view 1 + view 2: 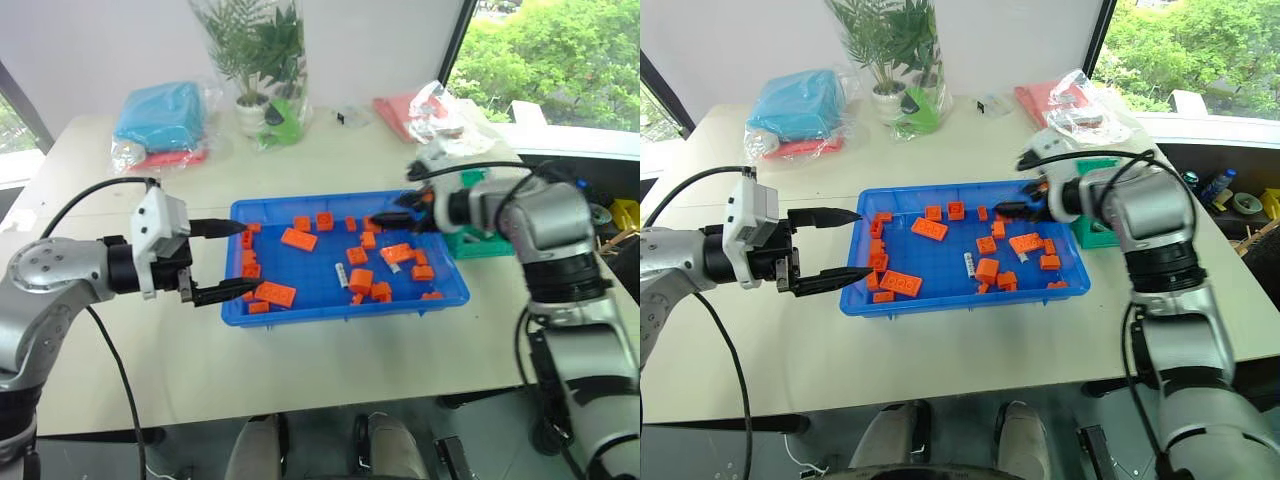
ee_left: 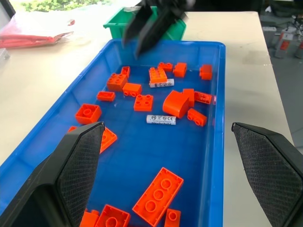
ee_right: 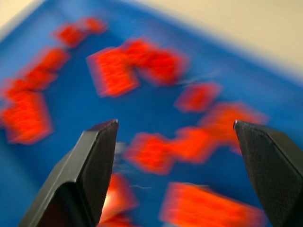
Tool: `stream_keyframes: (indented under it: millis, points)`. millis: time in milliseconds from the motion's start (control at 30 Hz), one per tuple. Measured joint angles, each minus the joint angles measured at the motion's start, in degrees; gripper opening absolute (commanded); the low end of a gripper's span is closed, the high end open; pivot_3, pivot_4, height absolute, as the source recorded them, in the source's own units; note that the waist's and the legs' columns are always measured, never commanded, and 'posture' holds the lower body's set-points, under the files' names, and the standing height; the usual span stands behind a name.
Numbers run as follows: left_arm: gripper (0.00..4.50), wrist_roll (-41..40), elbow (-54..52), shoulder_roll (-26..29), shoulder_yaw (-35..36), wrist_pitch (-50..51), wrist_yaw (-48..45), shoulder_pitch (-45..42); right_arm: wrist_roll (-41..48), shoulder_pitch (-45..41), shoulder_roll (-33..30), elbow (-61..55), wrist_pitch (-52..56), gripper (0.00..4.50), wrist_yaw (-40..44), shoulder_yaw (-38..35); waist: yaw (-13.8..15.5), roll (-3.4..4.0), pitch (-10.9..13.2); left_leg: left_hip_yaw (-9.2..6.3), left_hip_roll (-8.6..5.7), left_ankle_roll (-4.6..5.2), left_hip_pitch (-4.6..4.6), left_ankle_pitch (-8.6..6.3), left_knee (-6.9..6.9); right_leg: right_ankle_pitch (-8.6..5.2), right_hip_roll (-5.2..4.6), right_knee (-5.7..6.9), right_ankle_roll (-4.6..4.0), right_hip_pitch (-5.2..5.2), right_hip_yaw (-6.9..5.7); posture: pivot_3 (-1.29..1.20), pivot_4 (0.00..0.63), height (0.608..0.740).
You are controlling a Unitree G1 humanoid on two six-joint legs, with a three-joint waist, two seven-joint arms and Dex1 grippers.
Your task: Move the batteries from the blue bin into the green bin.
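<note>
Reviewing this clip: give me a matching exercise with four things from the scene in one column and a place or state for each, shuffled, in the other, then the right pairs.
Things:
1. left gripper
2. right gripper
3. green bin
4. battery

Places or states:
A. lying among orange bricks on the blue bin floor
B. open, over the blue bin's end nearest the green bin
C. on the table beside the blue bin, partly behind the right arm
D. open, fingers straddling the blue bin's opposite end

Pairs: 1-D, 2-B, 3-C, 4-A

Both tools [image 1: 228,262] [image 1: 392,220] over blue bin [image 1: 340,312]
</note>
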Motion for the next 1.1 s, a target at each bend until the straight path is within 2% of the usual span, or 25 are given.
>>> stream_keyframes:
  millis: [133,333,567,767,867,1000,1100]
  points:
    - [4.5,-0.1,-0.7,0.0,0.1,0.8,0.5,0.4,2.4,2.3,2.8,-4.1,8.2,3.98,-3.4,0.0,1.1,-0.05,0.0,0.02,-0.01,-0.02,0.0,-0.02,0.06,-0.02,0.0,-0.06,-0.05,0.04,0.0,0.0,0.15,0.673]
    - [4.5,-0.2,-1.3,0.0,0.1,1.0,1.2,0.4,3.4,5.0,3.8,-4.5,10.3,3.98,-5.9,3.1,1.1,-0.1,-0.1,0.03,-0.01,-0.15,0.0,-0.09,0.05,-0.08,0.01,-0.09,-0.19,0.03,0.0,0.0,0.15,0.673]
    - [4.5,-1.1,-1.7,0.0,0.2,1.0,2.3,0.5,3.1,5.0,4.6,-0.5,6.1,3.98,-6.7,7.9,1.0,-0.1,-0.1,0.03,0.22,-0.02,0.0,-0.02,0.05,0.01,0.26,-0.14,-0.08,0.02,0.02,0.0,0.15,0.673]
    - [4.5,-1.4,-2.4,0.0,0.3,1.0,3.0,0.5,0.9,3.8,6.3,4.5,-2.2,3.98,-6.2,11.8,1.1,-0.09,-0.1,0.04,0.56,-0.04,0.01,-0.02,0.07,0.01,0.6,-0.21,-0.14,0.03,0.02,0.0,0.15,0.673]
    - [4.5,-1.5,-2.4,0.0,0.4,1.0,3.2,0.5,0.2,3.8,6.2,5.3,-4.5,3.12,-5.8,13.1,1.0,-0.09,-0.1,0.05,0.63,-0.04,0.02,-0.02,0.07,0.01,0.66,-0.22,-0.18,0.01,0.02,0.0,0.15,0.673]
    - [4.5,-1.8,-2.4,0.0,0.4,1.0,3.2,0.5,0.2,3.8,6.2,5.3,-3.7,1.13,-5.7,13.2,1.1,-0.11,-0.1,0.07,0.64,-0.04,0.0,-0.02,0.06,0.01,0.66,-0.21,-0.37,-0.02,0.02,0.0,0.15,0.673]
    - [4.5,-1.9,-2.4,0.0,0.4,1.0,2.8,0.5,0.7,3.8,6.4,4.9,-1.9,1.13,-6.2,12.3,1.1,-0.1,-0.1,0.09,0.64,-0.04,0.0,-0.03,0.06,0.01,0.66,-0.21,-0.38,-0.03,0.02,0.0,0.15,0.673]
